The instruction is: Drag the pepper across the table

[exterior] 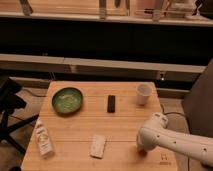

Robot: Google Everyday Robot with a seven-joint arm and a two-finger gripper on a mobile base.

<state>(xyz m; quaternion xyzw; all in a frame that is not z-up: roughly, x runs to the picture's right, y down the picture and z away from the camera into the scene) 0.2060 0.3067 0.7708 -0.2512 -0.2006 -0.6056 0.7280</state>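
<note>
Gripper (142, 148) sits low on the table (125, 127) near its front right edge, hidden by the arm; can't tell if jaws are open or together, or if they hold the pepper.

Warm, dim indoor lighting; soft, low-detail picture.
Tabletop (125, 130) evenly lit from above; dark band behind; gripper (142, 148) end blurred at near edge.

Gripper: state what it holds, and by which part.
Cannot be told: the gripper is down on the table near its front right, hidden by the arm.
</note>
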